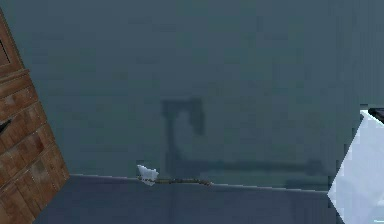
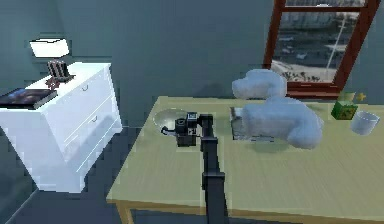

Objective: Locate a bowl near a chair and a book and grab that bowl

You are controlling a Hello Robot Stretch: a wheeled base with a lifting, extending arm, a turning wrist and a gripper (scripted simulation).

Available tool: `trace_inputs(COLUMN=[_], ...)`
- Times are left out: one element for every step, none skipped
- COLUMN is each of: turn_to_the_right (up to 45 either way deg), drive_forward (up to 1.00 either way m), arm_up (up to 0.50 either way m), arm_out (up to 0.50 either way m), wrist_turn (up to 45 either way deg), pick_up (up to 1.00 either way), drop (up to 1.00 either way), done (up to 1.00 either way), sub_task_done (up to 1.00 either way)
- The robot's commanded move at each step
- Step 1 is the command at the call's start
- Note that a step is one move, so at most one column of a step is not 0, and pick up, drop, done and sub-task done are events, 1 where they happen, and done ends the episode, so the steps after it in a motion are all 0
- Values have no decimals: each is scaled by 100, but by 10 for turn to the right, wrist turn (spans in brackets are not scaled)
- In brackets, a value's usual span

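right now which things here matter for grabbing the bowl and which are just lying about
For the job:
- bowl
- table it sits on

Just lying about:
- lamp
- white dresser
- cup
- green box

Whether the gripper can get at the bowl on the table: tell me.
Probably yes: the gripper sits at the bowl on the table, nothing standing between them. Whether it touches or holds it cannot be told.
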Motion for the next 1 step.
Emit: trace_inputs(turn_to_the_right=[0], drive_forward=[0], arm_up=[0], arm_out=[0], wrist_turn=[0], pick_up=[0], drop=[0], done=[100], sub_task_done=[0])
